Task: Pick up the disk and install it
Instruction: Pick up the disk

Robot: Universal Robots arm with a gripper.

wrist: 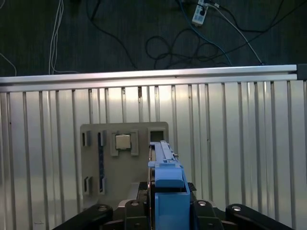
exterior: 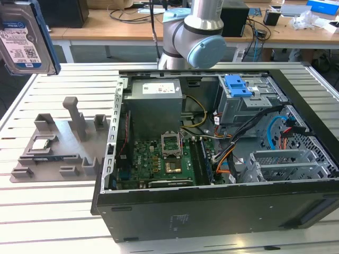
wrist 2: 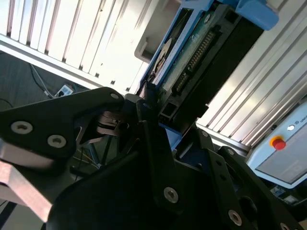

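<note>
Right now we have the disk (exterior: 24, 39) in the air, well apart from the case (exterior: 212, 211) and out past the case wall on the exterior view's left. It hangs above the fixture (exterior: 58, 133) that lies on the table (exterior: 53, 211) just beside that wall, and it touches neither. The gripper (wrist 2: 152, 112) is clamped on the disk: in the second wrist view the black fingers (wrist 2: 148, 139) press on one end of it, and the connector edge and blue rail run away from them.

We judge the step in hand to be the carry toward the case, with the pick done and the install not done. Inside the case, at its far corner on the exterior view's right, the blue caddy (exterior: 238, 85) sits on top of the grey bay (exterior: 241, 111).

To carry well, we would keep the clamp firm, since the hold is on one end and the rest of the disk overhangs. We would hold the disk high enough to pass over the case wall. Loose cables lie inside the case near the bay, so we would come in slowly and squarely.
</note>
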